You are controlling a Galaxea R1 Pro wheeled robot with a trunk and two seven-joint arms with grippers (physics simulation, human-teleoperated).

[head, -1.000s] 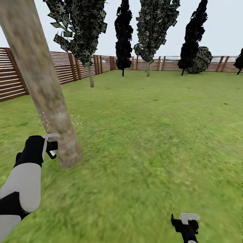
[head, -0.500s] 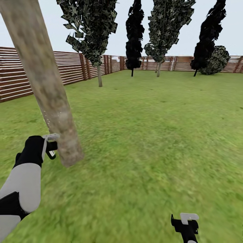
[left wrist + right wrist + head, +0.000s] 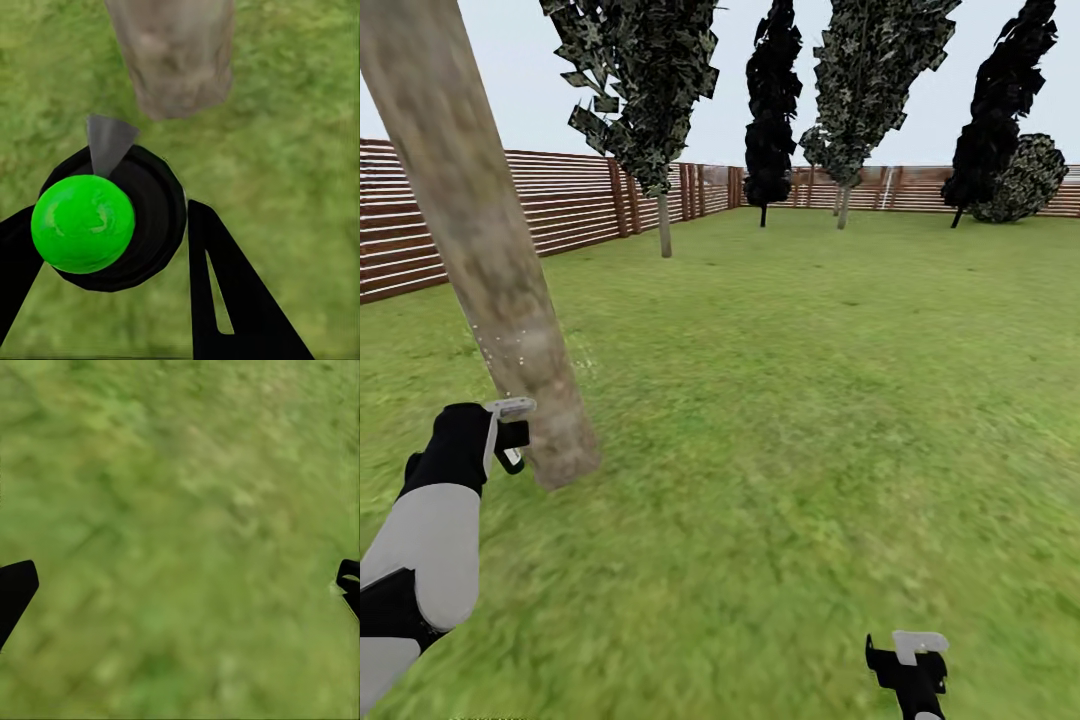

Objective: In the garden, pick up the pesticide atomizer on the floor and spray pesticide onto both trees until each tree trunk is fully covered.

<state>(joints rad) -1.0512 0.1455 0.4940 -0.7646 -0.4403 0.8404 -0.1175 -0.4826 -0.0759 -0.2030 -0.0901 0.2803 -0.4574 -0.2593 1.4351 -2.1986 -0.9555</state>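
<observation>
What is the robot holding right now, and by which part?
The left tool grips a black round-bodied atomizer with a green ball top around its body; the right tool holds nothing.

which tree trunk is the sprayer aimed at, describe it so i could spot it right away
Start at the slatted wooden fence along the lawn's left side and come toward the robot: the trunk is the big one closest to the camera, rising just past the left gripper. Unlike the thin-stemmed trees far back by the fence, it is thick, pale grey-brown and mottled, with no branches low down.
</observation>
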